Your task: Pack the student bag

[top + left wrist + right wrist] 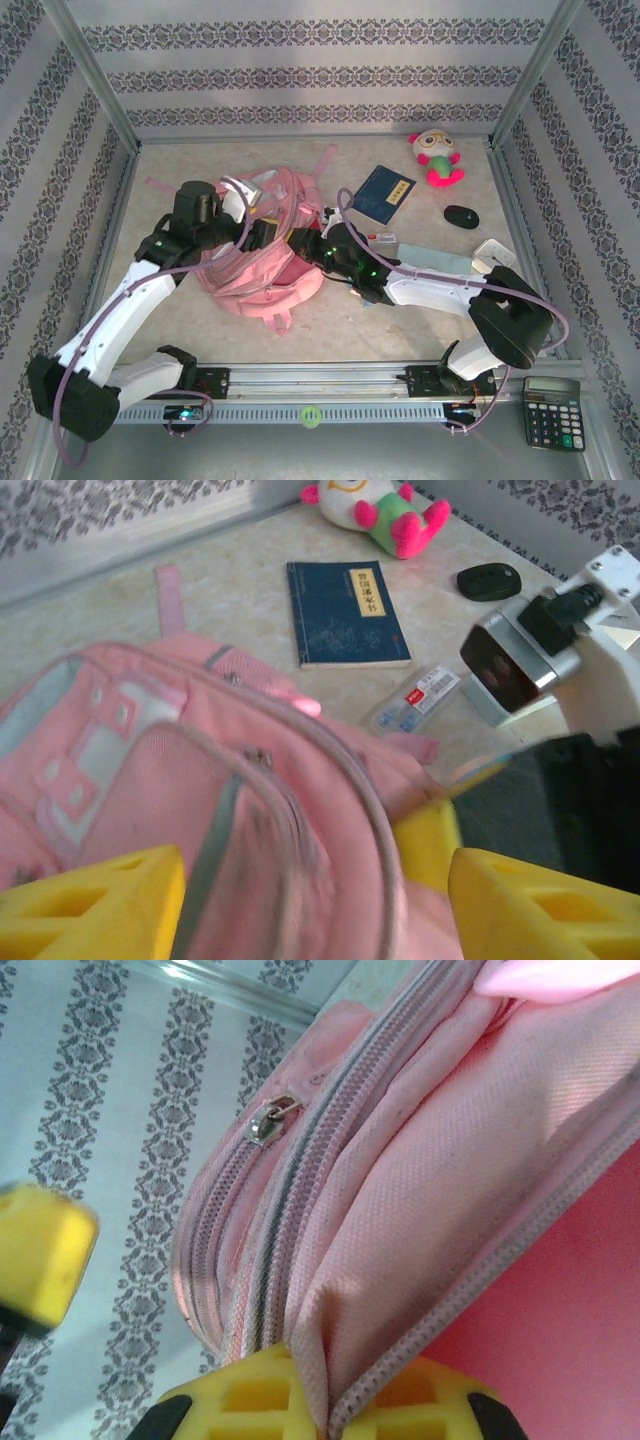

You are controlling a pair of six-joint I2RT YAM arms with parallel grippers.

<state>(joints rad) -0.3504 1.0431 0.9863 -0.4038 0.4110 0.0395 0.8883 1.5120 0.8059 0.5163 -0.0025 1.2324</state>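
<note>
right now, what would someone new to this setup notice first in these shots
The big pink student bag lying mid-table grabs the eye, with both arms reaching in over it. In the right wrist view, the right gripper is pinched shut on the fabric edge beside the bag's zip, while the left gripper stands open over the bag. Beyond it lie a blue book and a bright plush toy near the back wall.

blue book (pixel 384 193), plush toy (pixel 436 157), mouse (pixel 461 216), calculator (pixel 552 411)

White shells, black joints on the left arm (pixel 130 290) and right arm (pixel 430 290). Purple cables (pixel 565 322) loop along them; the fingers (pixel 90 905) are blocky, bright yellow.
</note>
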